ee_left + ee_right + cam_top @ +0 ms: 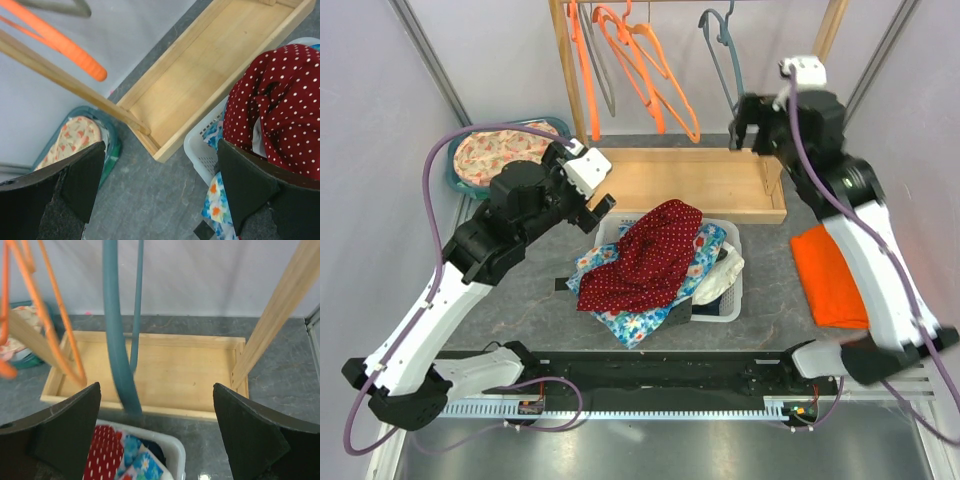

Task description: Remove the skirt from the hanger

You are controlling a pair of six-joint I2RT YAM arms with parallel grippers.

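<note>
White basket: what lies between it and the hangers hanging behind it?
A shallow wooden tray, its floor bare. The top view shows this best.

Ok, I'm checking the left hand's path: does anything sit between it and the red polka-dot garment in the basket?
Nothing visible does. The left hand hangs open beside the white basket, and the red polka-dot garment lies uncovered on top of the pile.

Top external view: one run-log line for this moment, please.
red polka-dot skirt: in white basket | blue hanger: bare | left end effector: open | right end effector: open
</note>
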